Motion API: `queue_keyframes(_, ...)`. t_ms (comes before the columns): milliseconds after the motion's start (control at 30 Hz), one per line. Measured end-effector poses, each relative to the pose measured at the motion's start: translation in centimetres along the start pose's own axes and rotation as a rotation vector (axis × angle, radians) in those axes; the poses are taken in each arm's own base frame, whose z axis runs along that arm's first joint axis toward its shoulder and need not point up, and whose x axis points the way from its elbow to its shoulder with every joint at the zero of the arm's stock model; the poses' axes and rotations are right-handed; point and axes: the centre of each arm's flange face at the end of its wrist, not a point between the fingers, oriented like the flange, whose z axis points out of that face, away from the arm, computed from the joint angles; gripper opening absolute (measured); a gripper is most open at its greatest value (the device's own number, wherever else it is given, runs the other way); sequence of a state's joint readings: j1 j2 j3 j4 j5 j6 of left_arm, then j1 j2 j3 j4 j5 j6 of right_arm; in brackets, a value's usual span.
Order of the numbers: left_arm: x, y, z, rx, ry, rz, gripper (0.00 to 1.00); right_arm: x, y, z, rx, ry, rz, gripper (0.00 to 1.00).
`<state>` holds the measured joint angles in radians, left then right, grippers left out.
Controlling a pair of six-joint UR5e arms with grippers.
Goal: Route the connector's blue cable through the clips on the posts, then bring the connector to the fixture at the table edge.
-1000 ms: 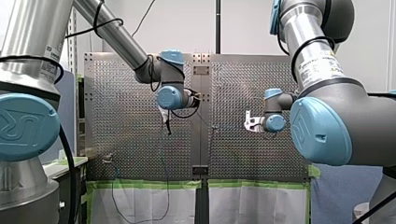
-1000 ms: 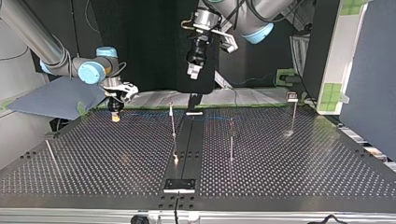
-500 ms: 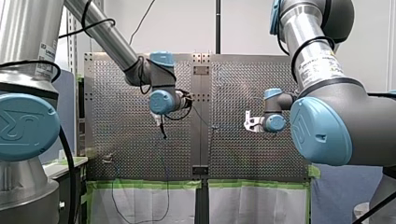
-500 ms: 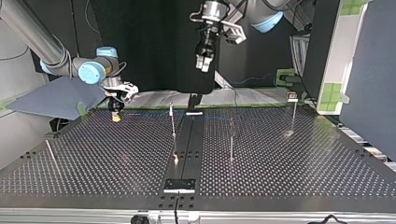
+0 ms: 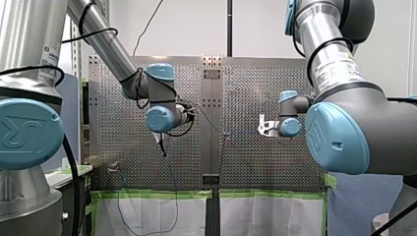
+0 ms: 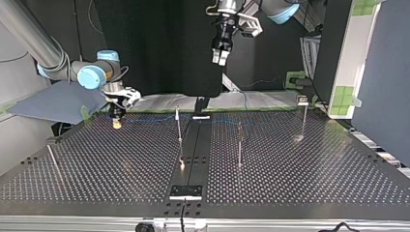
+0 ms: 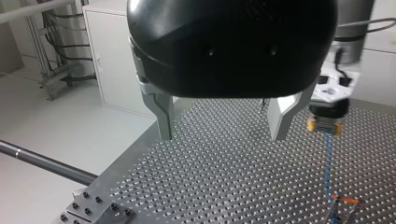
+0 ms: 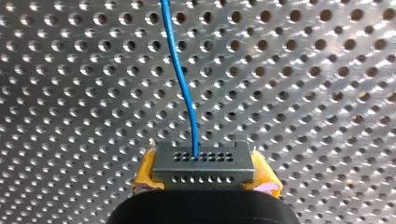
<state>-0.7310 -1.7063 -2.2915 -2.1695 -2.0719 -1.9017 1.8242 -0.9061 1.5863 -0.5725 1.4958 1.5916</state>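
Our left gripper (image 6: 220,57) hangs high over the far edge of the perforated table (image 6: 290,183), pointing down, metal fingers (image 7: 163,116) spread and empty. Our right gripper (image 6: 116,122) stands low at the top view's left, yellow pads (image 8: 145,170) clamped on the connector (image 8: 203,163). We count one blue cable (image 8: 182,84) leaving the connector and four upright posts (image 6: 179,126); a dark backdrop (image 6: 154,48) stands behind.

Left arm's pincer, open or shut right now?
Open. My left arm's black pincer shows its two metal fingers wide apart in its wrist view, with only the perforated metal table between them.
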Motion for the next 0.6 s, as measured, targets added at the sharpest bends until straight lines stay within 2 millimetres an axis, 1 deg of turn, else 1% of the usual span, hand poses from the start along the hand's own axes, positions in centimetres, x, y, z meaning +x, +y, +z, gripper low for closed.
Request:
queue_keyframes(133, 0.6, 0.8, -1.1, 0.0, 0.008, 0.018, 1.0, 1.8, 0.1, -0.4, -0.003, 0.001, 0.001, 0.0)
queue_keyframes(400, 1.8, 2.6, -3.5, -0.006, 0.038, 0.058, 1.0, 4.8, 0.2, -1.3, -0.01, 0.001, 0.003, 0.0)
queue_keyframes(600, 2.6, 3.9, -5.2, -0.019, 0.081, 0.085, 1.0, 7.8, 0.9, -1.9, -0.024, 0.032, 0.003, 0.0)
